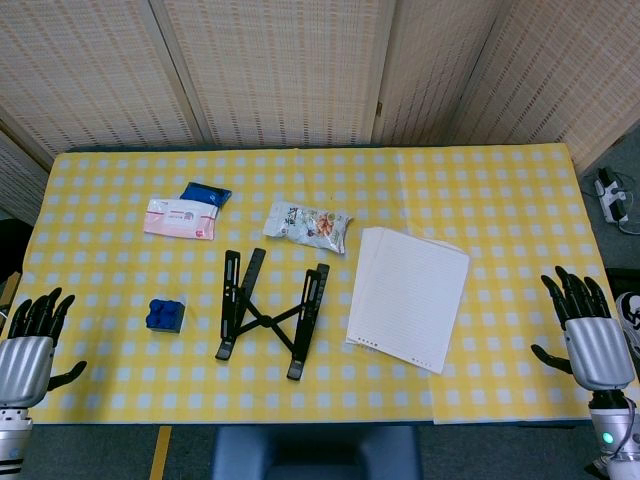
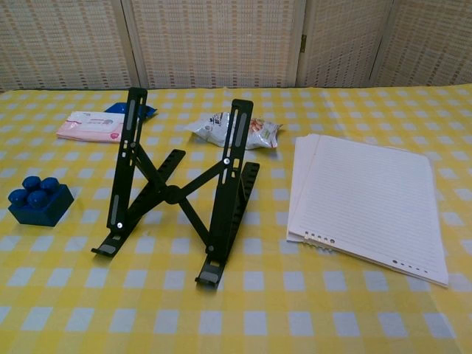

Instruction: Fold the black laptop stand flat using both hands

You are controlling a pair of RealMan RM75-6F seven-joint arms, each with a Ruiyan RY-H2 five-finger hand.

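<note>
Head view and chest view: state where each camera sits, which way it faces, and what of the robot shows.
Head view: high, looking down on the yellow checked table; left hand and right hand show, both open, at its near corners.
Chest view: low at the near edge, facing across the table toward the screens; no robot part shows.
Shared: black laptop stand, lined paper, blue block, snack bag.

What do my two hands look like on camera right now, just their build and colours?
Head view only: both the left hand and right hand have black fingers on a silver-grey metallic palm shell. Below the right hand, the wrist section carries a small lit green-white indicator. Cables are visible.
</note>
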